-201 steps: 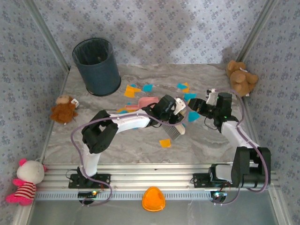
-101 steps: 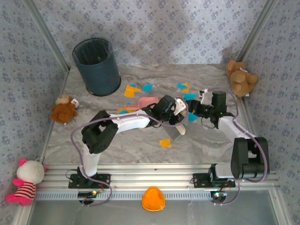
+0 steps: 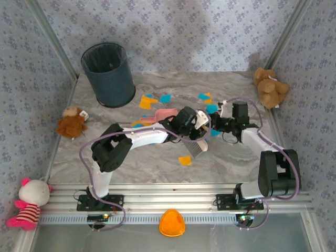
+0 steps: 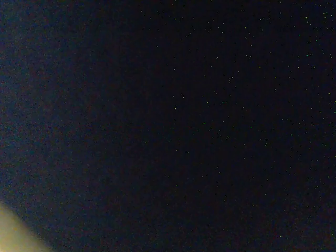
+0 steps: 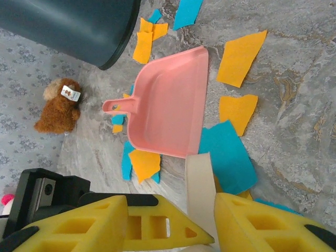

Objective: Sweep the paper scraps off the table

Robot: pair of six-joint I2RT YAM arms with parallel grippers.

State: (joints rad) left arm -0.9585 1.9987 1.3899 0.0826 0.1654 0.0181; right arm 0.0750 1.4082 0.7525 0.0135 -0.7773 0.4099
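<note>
Left of the middle, beside the bin [image 3: 107, 73], some paper scraps still needed sweeping. My left claw [image 3: 193, 130] was clenched on the brush [image 3: 197, 148] at mid-table, bristles down just in front of the dustpan [image 3: 167, 114]. The paper scraps [image 3: 185, 160] lay spread over the middle and back of the table [image 3: 236, 163], most of them around the dustpan and one orange piece alone on the near side.

To the right, the right claw [image 3: 214, 125] stood just beside the brush. From its wrist I saw a pale strip [image 5: 199, 189], probably the brush's handle, between its yellow fingers, but I could not tell whether they were gripping it.

I judged this a handover. To do it well, the right claw should close squarely on the handle before the left lets go, with the bristles kept low.

A second earlier the right claw had been further right. It had since slid left to the brush, while the dustpan, the scraps and the left arm had stayed put.
</note>
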